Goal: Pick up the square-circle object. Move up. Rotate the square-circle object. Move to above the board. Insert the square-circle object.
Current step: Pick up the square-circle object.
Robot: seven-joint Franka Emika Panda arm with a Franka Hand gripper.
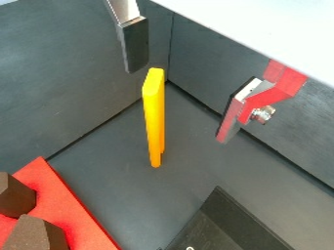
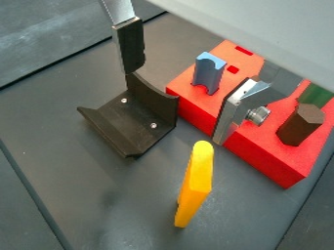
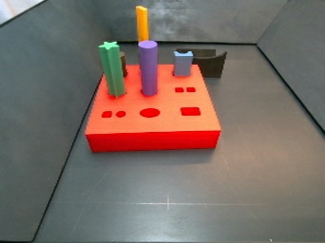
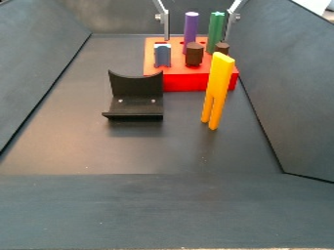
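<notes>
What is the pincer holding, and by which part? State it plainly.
Nothing is held. The pincer hangs open above the square-circle object, which stands upright on the floor, its fingers apart on either side and not touching it.

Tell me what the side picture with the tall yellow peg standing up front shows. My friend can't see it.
A tall square-circle object stands upright on the dark floor, untouched, with the fixture beside it. Behind them the red board holds a green peg, a purple peg and other pieces. The open claw barely shows above the board.
</notes>
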